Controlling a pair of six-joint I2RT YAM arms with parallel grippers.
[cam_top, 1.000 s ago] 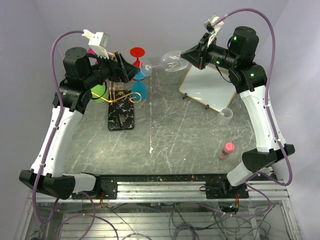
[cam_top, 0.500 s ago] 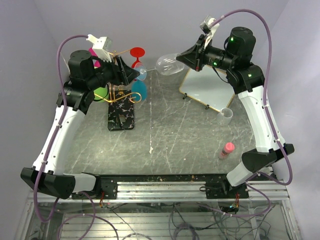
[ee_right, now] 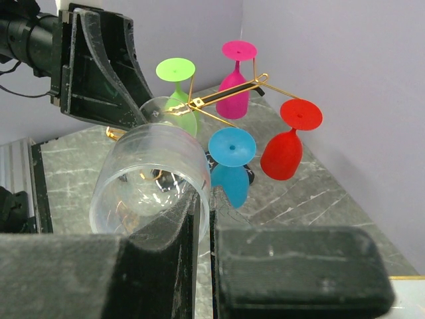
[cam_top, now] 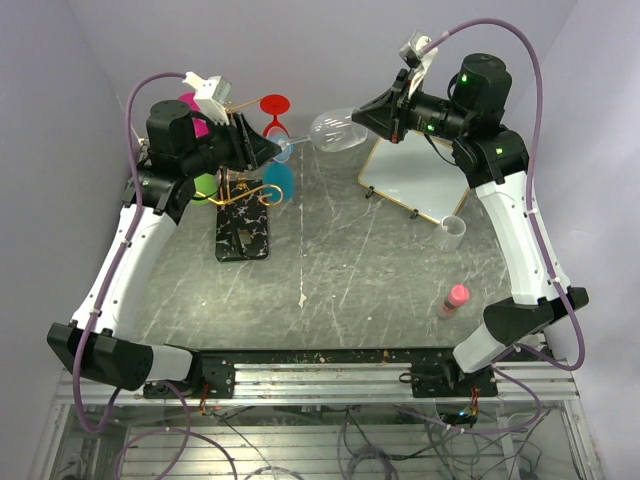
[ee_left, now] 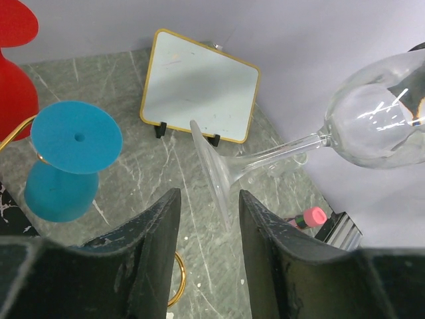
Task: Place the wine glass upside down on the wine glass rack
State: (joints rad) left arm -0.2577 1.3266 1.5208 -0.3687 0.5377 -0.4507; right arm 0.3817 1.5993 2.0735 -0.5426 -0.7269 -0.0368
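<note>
The right tool (ee_right: 207,209) pinches the wine glass (ee_right: 149,176) by its rim, sideways in mid-air, so its foot sits ungripped between the spread jaws of the left tool (ee_left: 208,199), likely for a handover; the wine glass rack (ee_right: 229,92) stands just beyond

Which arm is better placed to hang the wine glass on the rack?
Left, probably: the left gripper straddles the foot of the wine glass beside the rack; the right gripper pinches the bowl's rim, farther away.
</note>
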